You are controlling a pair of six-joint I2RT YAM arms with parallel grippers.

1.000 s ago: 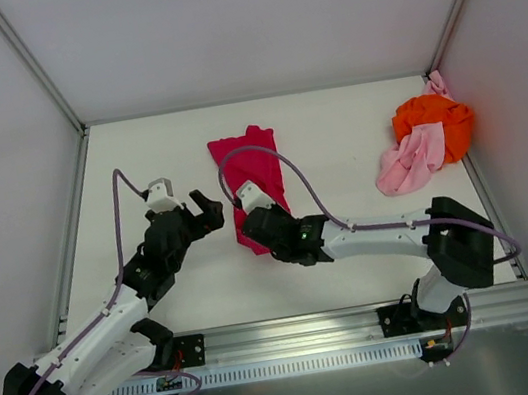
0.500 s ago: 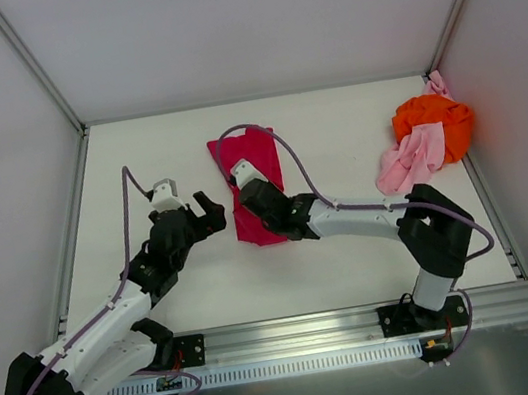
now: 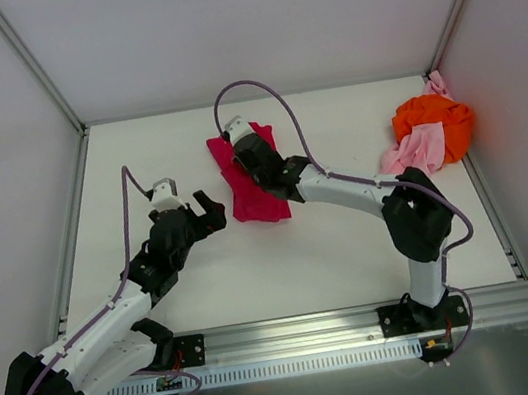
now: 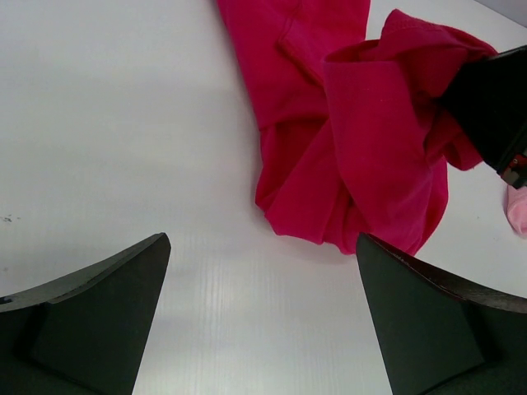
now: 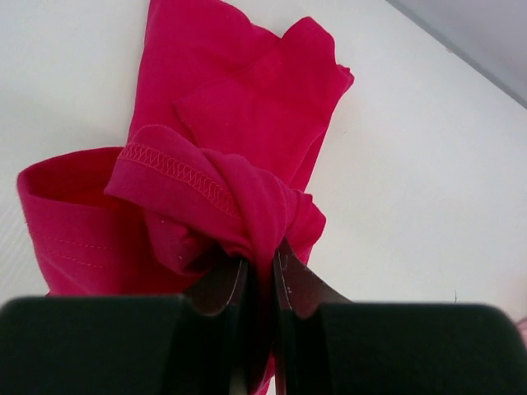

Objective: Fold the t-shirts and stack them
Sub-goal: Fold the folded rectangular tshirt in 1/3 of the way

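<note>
Right end effector [image 5: 259,267], nearly closed, pinches a bunched hem of the crimson t-shirt [image 3: 250,205] above the counter [image 3: 156,155], apparently to fold it over itself. Left end effector [image 3: 209,210] hovers beside it, wide open and empty. Orange t-shirt [image 3: 439,122] and pink t-shirt [image 3: 417,154] lie heaped at far right

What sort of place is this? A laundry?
Most likely a robotics lab test cell: a bare white table boxed in by plain white panels, two robot arms bolted to a metal rail, and a crimson t-shirt, orange t-shirt and pink t-shirt as practice material.
</note>
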